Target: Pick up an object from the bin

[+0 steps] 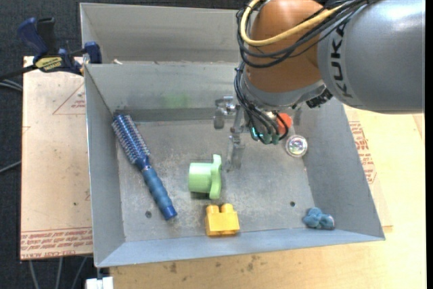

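The grey metal bin (pixel 101 145) held at least six loose things on its floor, spread out and not heaped.

1. A blue plastic hairbrush with a bristled head (pixel 142 164) lay diagonally along the left side, bristles toward the far left and handle toward the near wall.
2. A light green plastic spool-shaped piece with a flange at one end (pixel 205 179) lay on its side near the middle of the floor.
3. A yellow plastic toy brick (pixel 222 220) lay just nearer than the green piece, close to the near wall but apart from the green piece.
4. A small round silver-rimmed disc with a pale face (pixel 295 145) lay toward the right side.
5. A small blue lumpy object (pixel 318 219) lay in the near right corner, well apart from the rest.
6. An orange-red object lay toward the right side, partly hidden behind the wrist cables.

The arm reached in from the right. The gripper (pixel 228 145) hung below the orange wrist cover, over the middle of the floor. Its metal fingers (pixel 237 145) stood spread apart, with nothing between them.

The light green spool-shaped piece lay nearest to the gripper. The lower fingertip stood just beside the flanged upper right edge of that piece. Contact could not be determined. The piece lay outside the gap between the fingers, resting on the bin floor.
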You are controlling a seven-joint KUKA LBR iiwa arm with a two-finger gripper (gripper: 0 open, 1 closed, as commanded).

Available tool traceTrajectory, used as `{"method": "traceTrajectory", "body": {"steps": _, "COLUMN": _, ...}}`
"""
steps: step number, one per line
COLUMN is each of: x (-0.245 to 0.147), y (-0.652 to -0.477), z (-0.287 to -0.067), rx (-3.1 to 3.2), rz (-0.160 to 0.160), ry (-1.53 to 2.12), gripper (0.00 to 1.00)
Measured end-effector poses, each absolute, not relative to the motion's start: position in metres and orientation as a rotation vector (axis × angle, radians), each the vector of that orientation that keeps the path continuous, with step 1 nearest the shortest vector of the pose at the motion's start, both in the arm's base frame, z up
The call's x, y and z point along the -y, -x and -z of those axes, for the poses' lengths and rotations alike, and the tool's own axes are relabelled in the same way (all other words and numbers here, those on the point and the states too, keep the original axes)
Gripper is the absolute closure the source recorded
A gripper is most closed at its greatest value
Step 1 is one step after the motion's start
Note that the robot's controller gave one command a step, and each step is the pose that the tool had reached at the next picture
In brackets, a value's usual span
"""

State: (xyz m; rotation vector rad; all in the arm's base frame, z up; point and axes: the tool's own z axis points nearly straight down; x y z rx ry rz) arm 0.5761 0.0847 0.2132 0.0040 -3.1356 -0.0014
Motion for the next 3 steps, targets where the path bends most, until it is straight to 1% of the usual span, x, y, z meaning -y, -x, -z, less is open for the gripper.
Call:
{"method": "traceTrajectory", "body": {"steps": 1, "x": -0.093, "y": -0.564, "z": -0.068, "rx": 2.981, "rz": 0.003, "ry": -0.982, "gripper": 0.0}}
{"method": "traceTrajectory", "body": {"steps": 2, "x": -0.089, "y": -0.564, "z": -0.101, "rx": 2.866, "rz": 0.0, "ry": -1.299, "gripper": 0.0}}
{"method": "traceTrajectory", "body": {"steps": 3, "x": -0.076, "y": -0.569, "z": -0.1, "rx": 2.796, "rz": 0.001, "ry": -1.44, "gripper": 0.0}}
